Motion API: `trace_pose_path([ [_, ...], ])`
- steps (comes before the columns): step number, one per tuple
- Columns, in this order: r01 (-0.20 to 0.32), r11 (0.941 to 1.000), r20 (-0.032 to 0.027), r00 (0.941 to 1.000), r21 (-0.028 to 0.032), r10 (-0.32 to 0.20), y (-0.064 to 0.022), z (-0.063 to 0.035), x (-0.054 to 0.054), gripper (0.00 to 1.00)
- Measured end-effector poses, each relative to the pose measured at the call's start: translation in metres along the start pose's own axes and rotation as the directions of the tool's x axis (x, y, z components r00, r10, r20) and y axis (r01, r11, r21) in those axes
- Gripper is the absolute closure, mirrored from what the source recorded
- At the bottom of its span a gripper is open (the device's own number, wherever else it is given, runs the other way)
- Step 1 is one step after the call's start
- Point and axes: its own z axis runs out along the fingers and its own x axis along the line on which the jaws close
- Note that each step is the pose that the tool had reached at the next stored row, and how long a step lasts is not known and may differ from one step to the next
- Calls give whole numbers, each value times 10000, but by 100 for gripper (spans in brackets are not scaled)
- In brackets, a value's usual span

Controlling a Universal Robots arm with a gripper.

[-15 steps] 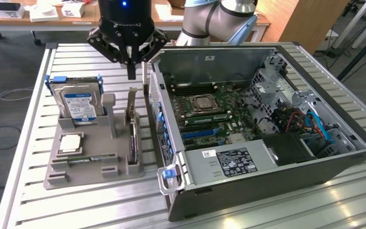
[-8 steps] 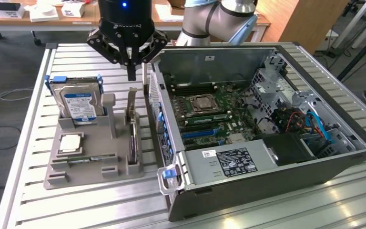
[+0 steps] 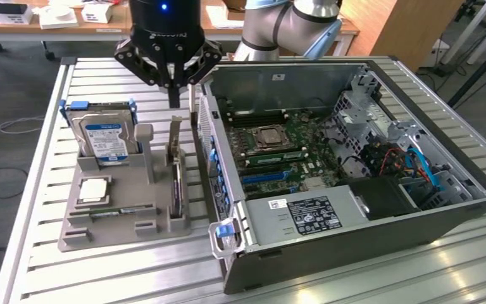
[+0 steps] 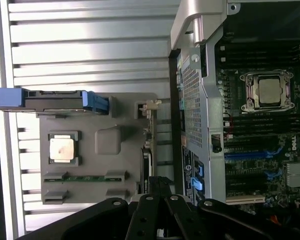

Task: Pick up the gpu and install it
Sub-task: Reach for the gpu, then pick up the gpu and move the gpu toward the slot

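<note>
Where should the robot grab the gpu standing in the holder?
Probably pinch its top edge from straight above. The gpu stands upright and thin in the gray holder, upper faces free; the computer case sits close beside it, crowding a sideways approach.

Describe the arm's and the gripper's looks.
The arm is rounded silver-grey metal with a pale blue joint cap. The gripper is glossy black, with a small blue light, pale lettering on its body and bolted linkage fingers.
</note>
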Motion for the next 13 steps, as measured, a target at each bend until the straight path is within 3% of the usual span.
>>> trace_pose_path([
  [13, -1, 10000, 1, 10000, 0, 1, -40, -2, 7, 89],
])
